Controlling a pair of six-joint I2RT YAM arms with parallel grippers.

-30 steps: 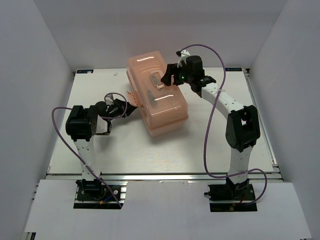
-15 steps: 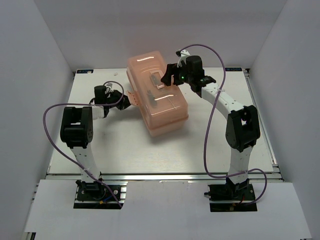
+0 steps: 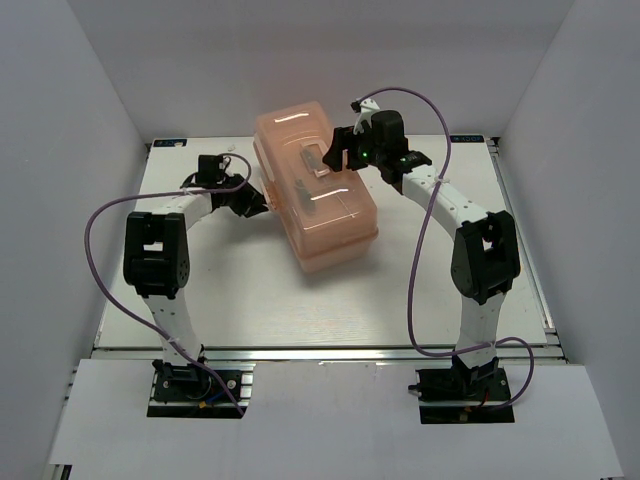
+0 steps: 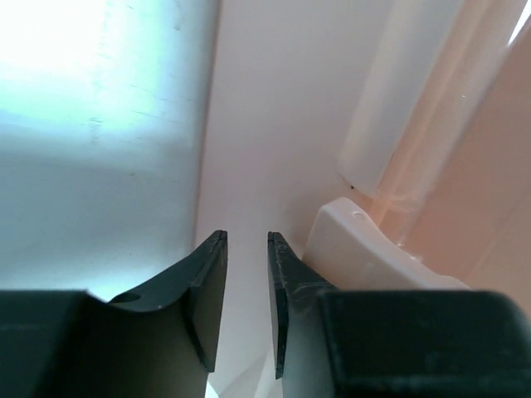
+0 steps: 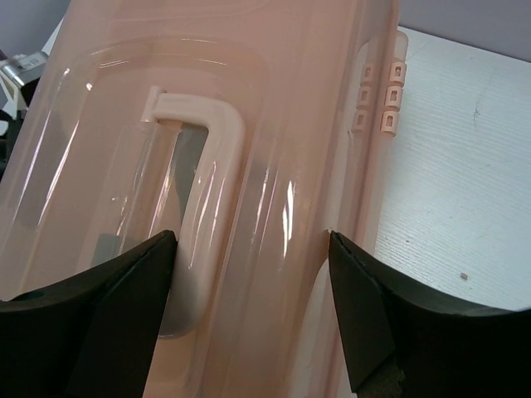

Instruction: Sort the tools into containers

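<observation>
The salmon-pink toolbox [image 3: 318, 205] stands closed in the middle of the table. My right gripper [image 3: 330, 160] grips the edge of its lid, jaws wide apart; in the right wrist view it [image 5: 249, 236] straddles the lid beside the moulded handle [image 5: 211, 157]. My left gripper [image 3: 254, 201] is at the toolbox's left side by the pale latch [image 4: 365, 249]; its jaws [image 4: 246, 238] stand a narrow gap apart with nothing between them. No screwdriver shows in the open. A dark shape [image 5: 189, 170] shows dimly through the lid; I cannot tell what it is.
White walls enclose the table [image 3: 200, 290] on three sides. Purple cables loop from both arms [image 3: 100, 225]. The right arm's elbow [image 3: 485, 255] stands to the right of the toolbox.
My left gripper has turned in place at the toolbox's left side by the latch. The right arm and toolbox have not moved.
</observation>
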